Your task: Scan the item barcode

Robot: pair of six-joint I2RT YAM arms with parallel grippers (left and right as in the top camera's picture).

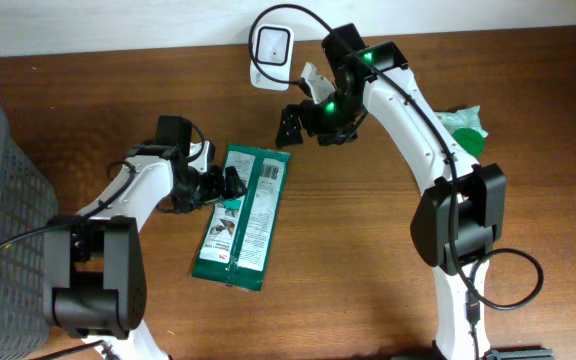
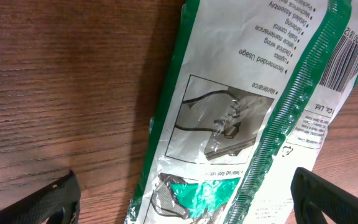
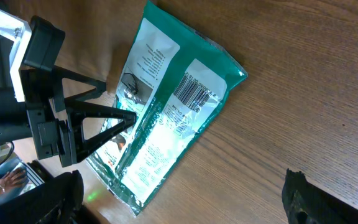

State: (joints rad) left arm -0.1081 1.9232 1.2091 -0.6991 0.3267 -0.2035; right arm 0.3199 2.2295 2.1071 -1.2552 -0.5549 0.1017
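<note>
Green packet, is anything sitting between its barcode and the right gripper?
Nothing visible. The green packet lies flat, barcode up, bare table between it and the open right gripper; the left gripper is on its other side.

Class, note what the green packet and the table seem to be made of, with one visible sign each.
Packet: likely thin glossy plastic film; it crinkles and glints, with a crimped seam. Table: wood or wood-look laminate, low sheen; brown grain lines show.
</note>
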